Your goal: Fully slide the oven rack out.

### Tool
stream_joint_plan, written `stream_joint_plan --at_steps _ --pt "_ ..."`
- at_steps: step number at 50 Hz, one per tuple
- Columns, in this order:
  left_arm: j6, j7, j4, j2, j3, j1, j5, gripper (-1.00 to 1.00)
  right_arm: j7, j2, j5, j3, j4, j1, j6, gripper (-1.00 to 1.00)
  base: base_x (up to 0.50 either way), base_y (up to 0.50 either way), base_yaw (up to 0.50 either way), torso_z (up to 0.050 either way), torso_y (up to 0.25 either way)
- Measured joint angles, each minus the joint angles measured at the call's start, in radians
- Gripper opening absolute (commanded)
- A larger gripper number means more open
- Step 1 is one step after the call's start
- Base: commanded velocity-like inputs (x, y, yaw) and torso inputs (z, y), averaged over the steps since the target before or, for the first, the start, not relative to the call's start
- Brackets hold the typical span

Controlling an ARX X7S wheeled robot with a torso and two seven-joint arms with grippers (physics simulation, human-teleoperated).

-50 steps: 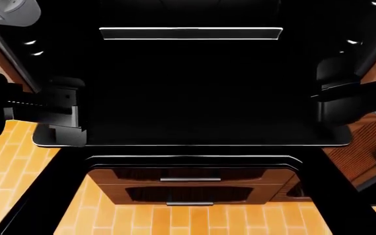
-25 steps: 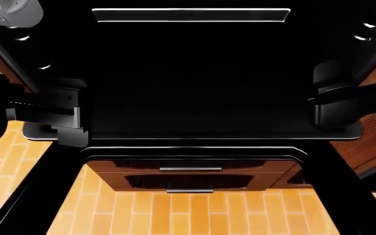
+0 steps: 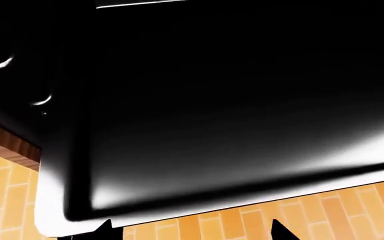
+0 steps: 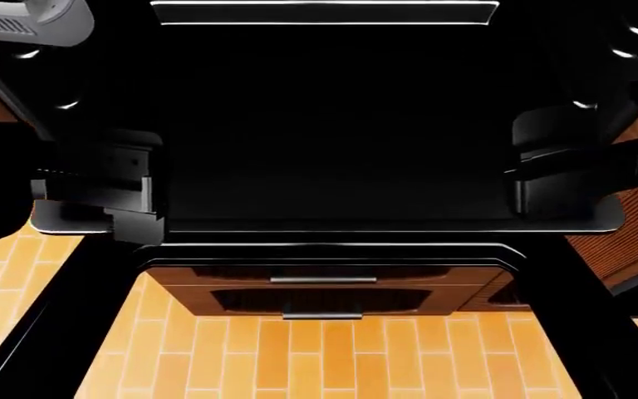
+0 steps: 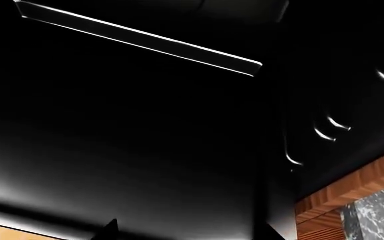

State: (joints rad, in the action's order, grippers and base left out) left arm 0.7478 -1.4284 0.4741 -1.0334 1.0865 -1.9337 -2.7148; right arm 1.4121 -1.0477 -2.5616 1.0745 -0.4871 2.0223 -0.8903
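Orange brick-pattern floor (image 4: 331, 357) under oven rack (image 4: 331, 166)

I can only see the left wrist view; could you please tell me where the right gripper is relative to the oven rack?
Observer: In the head view, the right gripper is at the oven rack's front right corner, opposite the left gripper at the front left corner.
Operator: Thank you. What lies below the rack's front edge?
Observer: The black door panel lies just below it. Wooden drawers show through its window.
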Motion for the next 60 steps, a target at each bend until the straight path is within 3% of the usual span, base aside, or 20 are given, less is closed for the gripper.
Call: stream_joint_plan --at_steps 36,60 --pt "-0.096 0.118 -0.148 0.218 0.098 0.186 0.291 1.0 -0.179 0.164 0.292 0.071 0.147 -0.246 0.082 1.0 0.0 0.0 0.0 0.0 0.0" --pt "-0.157 0.213 -0.256 0.284 0.137 0.29 0.475 1.0 -0.248 0.207 0.441 0.117 0.228 -0.369 0.128 1.0 0.0 0.0 0.0 0.0 0.0"
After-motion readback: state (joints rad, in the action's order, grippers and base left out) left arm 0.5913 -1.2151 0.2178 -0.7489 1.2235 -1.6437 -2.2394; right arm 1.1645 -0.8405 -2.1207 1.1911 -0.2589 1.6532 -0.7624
